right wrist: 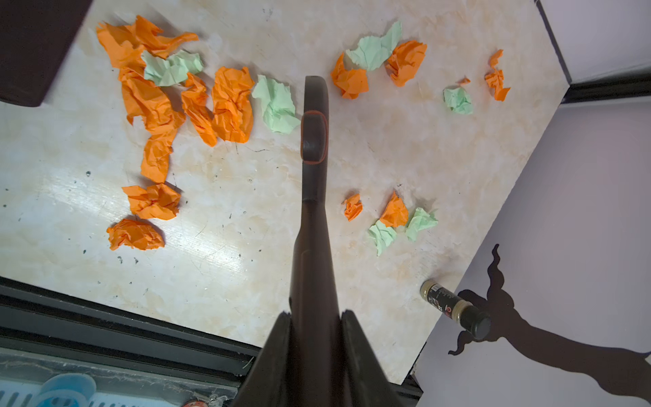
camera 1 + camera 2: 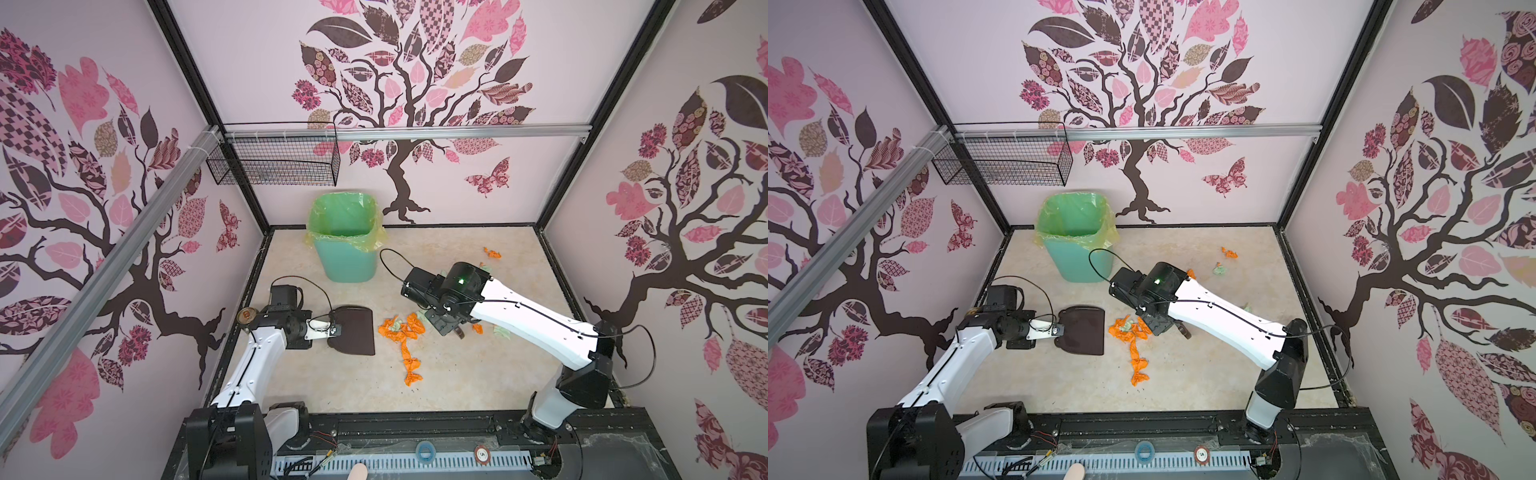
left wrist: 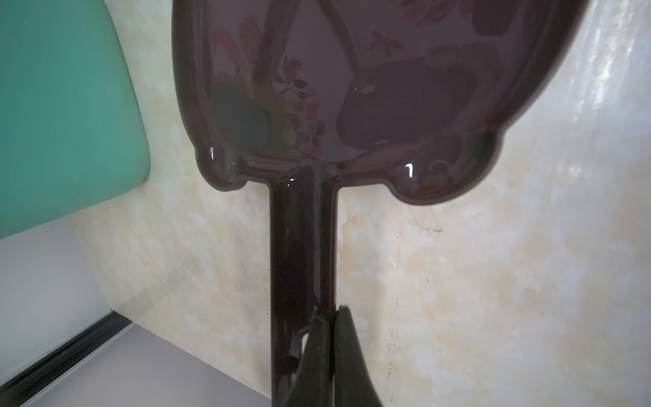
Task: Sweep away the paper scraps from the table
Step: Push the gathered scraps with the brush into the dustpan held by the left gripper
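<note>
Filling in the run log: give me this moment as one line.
left gripper: shut on dustpan handle | right gripper: shut on brush | paper scraps: loose on table, none in dustpan

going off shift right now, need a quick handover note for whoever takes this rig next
left gripper: shut on the dustpan handle, pan on the table.
right gripper: shut on a dark brush handle.
paper scraps: main pile by the dustpan's lip, others scattered further right.
done: dustpan empty, bin looks empty.
left: sweep everything in, tip into bin.
</note>
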`<state>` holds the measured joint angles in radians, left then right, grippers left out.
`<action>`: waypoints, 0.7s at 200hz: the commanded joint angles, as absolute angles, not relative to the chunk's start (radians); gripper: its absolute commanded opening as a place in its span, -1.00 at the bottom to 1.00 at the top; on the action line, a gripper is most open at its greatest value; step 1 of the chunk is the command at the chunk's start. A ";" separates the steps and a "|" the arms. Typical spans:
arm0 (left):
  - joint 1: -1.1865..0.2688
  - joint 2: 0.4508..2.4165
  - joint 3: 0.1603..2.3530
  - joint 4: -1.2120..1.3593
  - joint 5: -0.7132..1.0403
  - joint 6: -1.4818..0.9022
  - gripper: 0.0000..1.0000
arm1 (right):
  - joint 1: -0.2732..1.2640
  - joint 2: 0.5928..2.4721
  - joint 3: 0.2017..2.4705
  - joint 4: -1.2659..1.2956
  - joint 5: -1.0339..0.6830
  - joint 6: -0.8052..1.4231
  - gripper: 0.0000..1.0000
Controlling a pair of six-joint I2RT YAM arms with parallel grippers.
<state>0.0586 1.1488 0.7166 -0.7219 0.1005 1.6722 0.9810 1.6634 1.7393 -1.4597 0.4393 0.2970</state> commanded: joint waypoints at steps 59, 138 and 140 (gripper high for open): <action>-0.002 1.141 0.676 -0.657 0.056 1.649 -1.00 | 0.922 1.818 1.840 -1.480 0.395 0.238 -1.00; -0.081 1.167 0.661 -0.637 0.034 1.588 -1.00 | 0.925 1.920 1.905 -1.480 0.253 0.198 -1.00; -0.081 1.167 0.660 -0.638 0.035 1.587 -1.00 | 0.926 1.924 1.913 -1.480 0.245 0.198 -1.00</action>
